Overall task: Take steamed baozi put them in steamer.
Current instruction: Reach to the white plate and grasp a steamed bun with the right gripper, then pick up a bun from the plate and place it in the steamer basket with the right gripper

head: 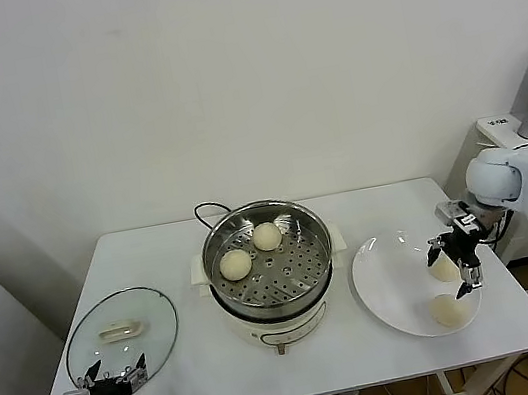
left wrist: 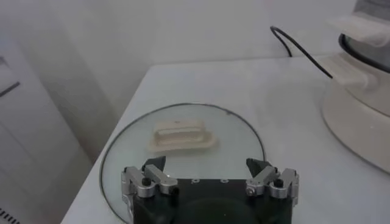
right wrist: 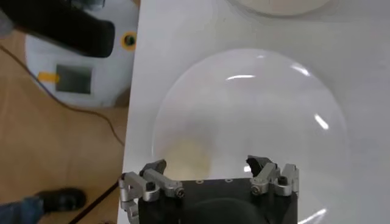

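Over the white plate (head: 385, 284), the right gripper (head: 455, 265) should lower its spread, empty fingers squarely around the nearest baozi (head: 445, 268); left gripper (head: 114, 373) idles released.

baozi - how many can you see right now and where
4: two baozi in the steamer, one at and one at; two on the plate, one at and one under the right gripper at.

head high, wrist views close, right one downward, left one slanting forward
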Robot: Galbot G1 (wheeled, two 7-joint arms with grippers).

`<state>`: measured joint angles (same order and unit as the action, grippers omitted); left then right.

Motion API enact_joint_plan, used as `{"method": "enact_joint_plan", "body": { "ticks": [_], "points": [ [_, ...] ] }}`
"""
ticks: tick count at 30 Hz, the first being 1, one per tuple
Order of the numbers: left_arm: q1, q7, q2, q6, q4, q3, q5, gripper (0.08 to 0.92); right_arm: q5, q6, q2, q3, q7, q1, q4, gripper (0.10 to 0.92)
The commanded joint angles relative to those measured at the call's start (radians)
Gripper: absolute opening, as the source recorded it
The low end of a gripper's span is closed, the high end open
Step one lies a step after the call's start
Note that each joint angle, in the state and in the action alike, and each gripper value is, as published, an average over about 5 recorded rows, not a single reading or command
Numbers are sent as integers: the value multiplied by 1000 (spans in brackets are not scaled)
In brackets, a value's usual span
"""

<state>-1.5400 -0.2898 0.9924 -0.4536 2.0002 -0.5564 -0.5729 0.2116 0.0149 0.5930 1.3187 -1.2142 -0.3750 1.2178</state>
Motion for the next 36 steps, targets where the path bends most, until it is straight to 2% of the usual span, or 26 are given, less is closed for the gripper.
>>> {"method": "enact_joint_plan", "body": {
  "ticks": [1, 11, 19, 27, 31, 36],
  "points": [
    [-1, 0, -1, -1, -2, 1, 0, 823, -68, -37, 27, -63, -17, 126, -53, 823],
    [-7, -1, -1, -4, 9, 1, 1, 823, -105, -36, 55, -105, -20, 183, -75, 808],
    [-7, -1, 0, -6, 8, 0, 2, 823, -136, -33, 56, -149, -33, 208, -93, 666],
    [-7, -1, 1, -7, 8, 0, 2, 823, -145, -27, 58, -176, -54, 216, -96, 475],
    [-8, -2, 0, -7, 9, -3, 2, 823, -136, -29, 59, -179, -58, 187, -89, 422],
    [-9, -2, -2, -6, 6, -3, 2, 823, -93, -56, 61, -144, -63, -7, -67, 386]
  ]
}}
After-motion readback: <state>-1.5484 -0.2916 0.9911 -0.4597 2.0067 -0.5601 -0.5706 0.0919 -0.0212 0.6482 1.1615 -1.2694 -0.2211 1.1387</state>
